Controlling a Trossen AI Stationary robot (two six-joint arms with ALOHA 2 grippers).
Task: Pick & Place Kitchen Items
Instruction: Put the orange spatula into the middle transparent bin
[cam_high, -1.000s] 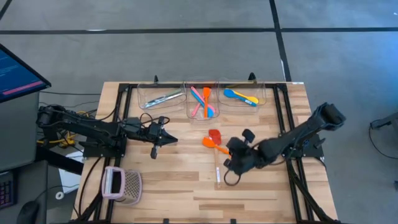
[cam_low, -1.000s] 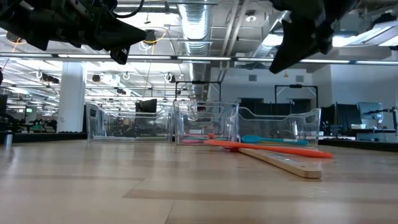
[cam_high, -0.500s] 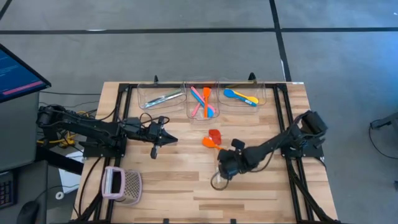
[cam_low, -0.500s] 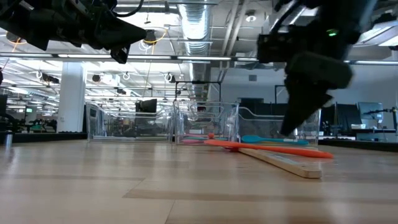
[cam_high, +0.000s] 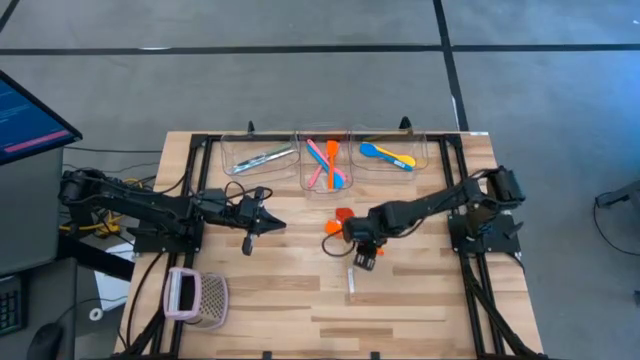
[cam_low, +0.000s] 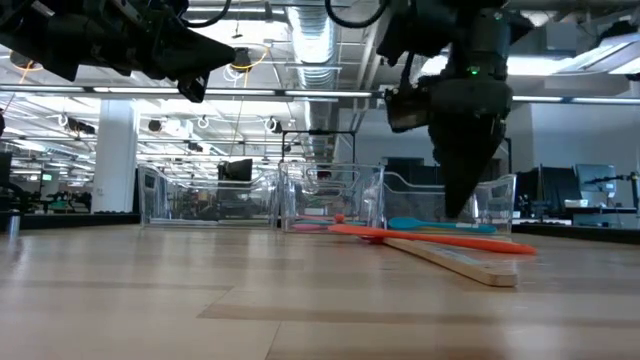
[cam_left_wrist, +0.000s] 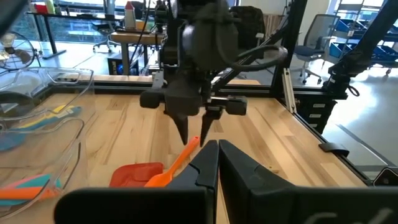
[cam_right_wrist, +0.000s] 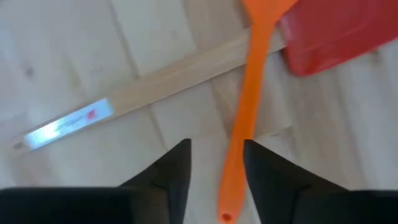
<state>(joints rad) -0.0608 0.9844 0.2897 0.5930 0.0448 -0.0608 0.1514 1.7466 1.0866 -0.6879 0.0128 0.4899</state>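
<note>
An orange spoon (cam_high: 333, 229) lies on the table's middle, its handle (cam_right_wrist: 241, 134) across the wooden handle (cam_right_wrist: 155, 84) of a red-headed spatula (cam_high: 343, 215). My right gripper (cam_right_wrist: 214, 180) points down over the spoon's handle end, open, with one finger on either side of the handle. In the low view my right gripper (cam_low: 460, 205) is still a little above the spoon (cam_low: 430, 238). The left wrist view shows the right gripper's (cam_left_wrist: 194, 135) fingertips close over the spoon (cam_left_wrist: 177, 163). My left gripper (cam_high: 262, 222) waits shut, level, left of centre.
Three clear bins stand along the far edge: the left one (cam_high: 262, 155) holds silvery cutlery, the middle one (cam_high: 325, 162) pink, orange and blue spoons, the right one (cam_high: 390, 153) a blue and a yellow spoon. A pink-and-white mesh basket (cam_high: 195, 297) sits near the front left.
My right gripper has come down. It has tipped over to point nearly straight down at the orange spoon's handle. The spoon and spatula have not moved.
</note>
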